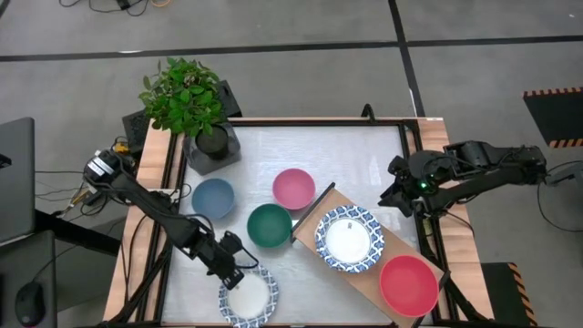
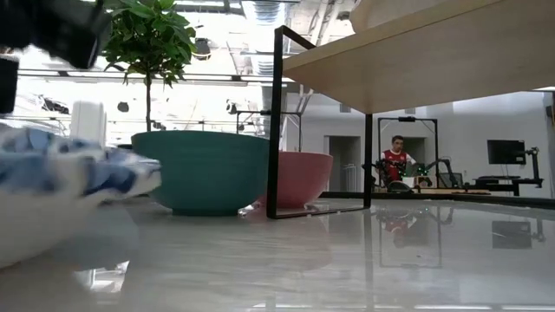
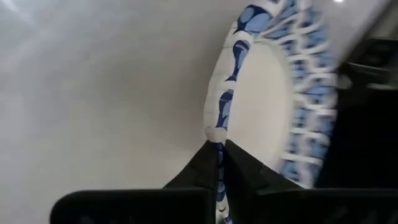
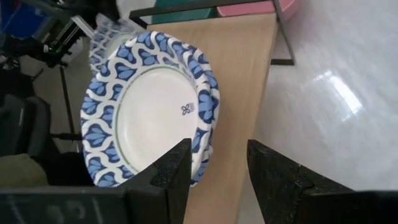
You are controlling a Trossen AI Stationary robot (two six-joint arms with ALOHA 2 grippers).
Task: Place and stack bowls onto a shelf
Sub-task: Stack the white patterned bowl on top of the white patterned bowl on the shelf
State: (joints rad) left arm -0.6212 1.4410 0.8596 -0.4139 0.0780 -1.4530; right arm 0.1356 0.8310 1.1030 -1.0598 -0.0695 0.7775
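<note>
At the bottom centre of the high view, the left gripper [image 1: 235, 270] is closed on the rim of a blue-patterned white bowl [image 1: 248, 295], which sits at the front edge of the white tabletop [image 1: 355, 155]. The left wrist view shows it closely: the two dark fingers [image 3: 205, 163] pinch the patterned rim [image 3: 219, 124] between them, with the bowl's white hollow lying beyond and to one side of the fingertips. In the low view the same bowl [image 2: 61, 186] fills the lower left, blurred.

The coming move turns on one relation. The shelf [image 1: 364, 282] lies to the right of this held bowl in the high view, a light-wood board running diagonally from the frame's centre toward the lower right. The left arm is the nearer one and already has the grip, so the carry would probably go rightward and up onto the board.

On the shelf stand a stacked set of patterned bowls [image 1: 350, 240] and, toward the lower right, a red bowl [image 1: 408, 284]. Just left of the shelf's near end sits a dark green bowl [image 1: 270, 225], with a pink bowl [image 1: 293, 188] and a slate blue bowl [image 1: 213, 198] beyond it.

Farther off, at the right of the frame, the right gripper [image 1: 393, 197] waits beside the table's edge, its fingers [image 4: 171, 171] spread apart and holding nothing, looking down on the patterned stack [image 4: 149, 115].
</note>
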